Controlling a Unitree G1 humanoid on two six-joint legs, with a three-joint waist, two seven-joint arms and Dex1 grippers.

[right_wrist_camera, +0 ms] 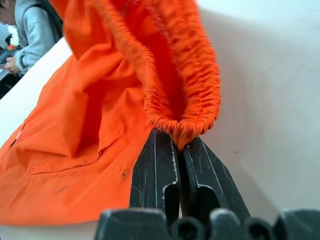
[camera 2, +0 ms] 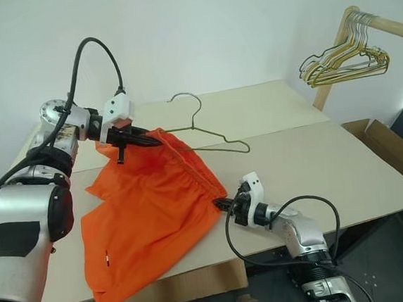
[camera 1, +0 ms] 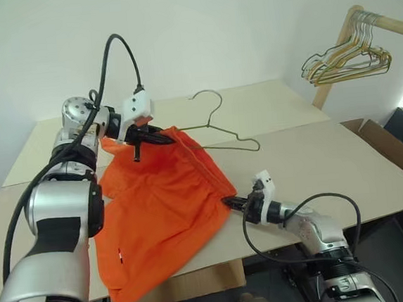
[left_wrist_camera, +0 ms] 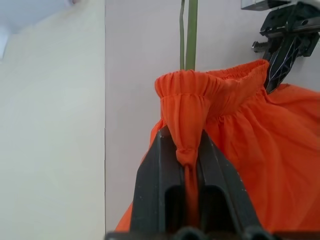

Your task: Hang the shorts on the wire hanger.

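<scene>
Orange cloth, soft and creased, takes up the left half of the pale bench point(camera 1: 315, 162): the shorts point(camera 1: 161, 218) lie spread with one leg drooping over the near edge, and the gathered elastic waistband is stretched in a raised line between the two arms. At the left, the left pincer point(camera 1: 159, 135) is clamped tight on a bunched fold of one waistband end, held up off the board; in the left wrist view its black fingers point(left_wrist_camera: 160, 185) squeeze the fabric to a narrow twist. Just beyond that grip the wire hanger point(camera 1: 222, 131) is held up off the bench, thin and olive-grey, its hook curving away toward the wall and its near shoulder running in under the waistband edge. Further right, low at the front edge, the right pincer point(camera 1: 228, 202) is closed on the other waistband end, its fingers point(right_wrist_camera: 155, 175) pinching the ruffled elastic. The right half of the bench is bare, smooth board with a seam between two panels. Past its far right corner a wooden rail point(camera 1: 381, 26) carries a cluster of spare wire hangers point(camera 1: 345, 60) before a plain white wall, and a cardboard box point(camera 1: 392, 148) sits beside the bench edge below them. A person in a grey top point(right_wrist_camera: 30, 30) sits beyond the bench in the right wrist view.
</scene>
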